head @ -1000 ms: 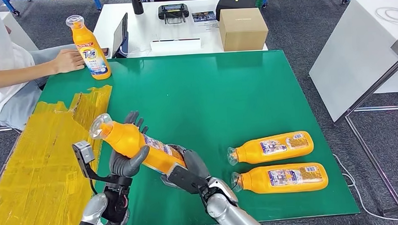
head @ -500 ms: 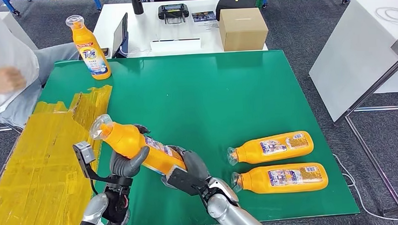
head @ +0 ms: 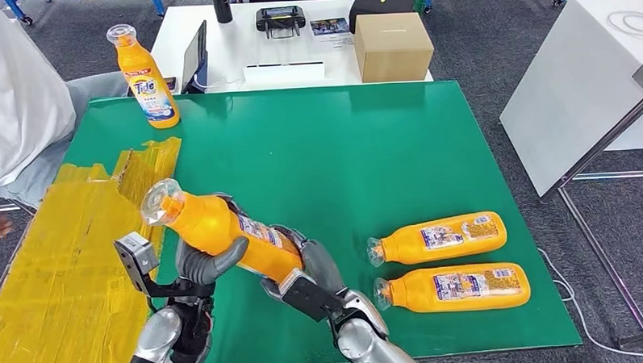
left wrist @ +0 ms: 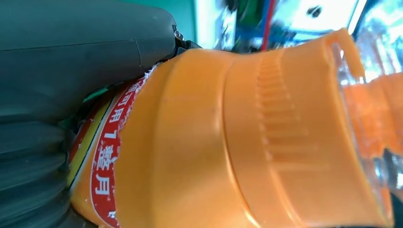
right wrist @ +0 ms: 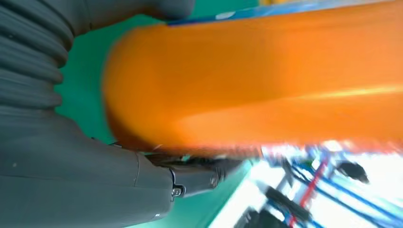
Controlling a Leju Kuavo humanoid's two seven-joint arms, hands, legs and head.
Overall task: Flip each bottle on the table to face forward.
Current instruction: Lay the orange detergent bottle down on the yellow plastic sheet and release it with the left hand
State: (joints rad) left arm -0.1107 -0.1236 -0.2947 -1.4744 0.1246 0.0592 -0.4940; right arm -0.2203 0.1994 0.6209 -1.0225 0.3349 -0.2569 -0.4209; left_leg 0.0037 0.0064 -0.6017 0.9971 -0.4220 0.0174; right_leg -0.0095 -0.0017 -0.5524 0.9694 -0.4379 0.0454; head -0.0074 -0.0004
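Orange bottle (head: 223,233) in both hands; left wrist view: label (left wrist: 107,156) seemingly torn.

Bright, even overhead light; the head view is sharp, the right wrist view smeared with blur.

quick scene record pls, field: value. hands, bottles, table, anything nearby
left hand: grips held bottle near its neck end
right hand: holds held bottle at its base end
held bottle: orange Tide bottle, tilted, clear cap up and to the robot's left, above the table
lying bottles: two, side by side on green table, far one, near one, caps toward the hands
upright bottle: far left corner, Tide label showing
yellow sheet: covers table's left part
person: white sleeve at left edge
cardboard box: on white table behind
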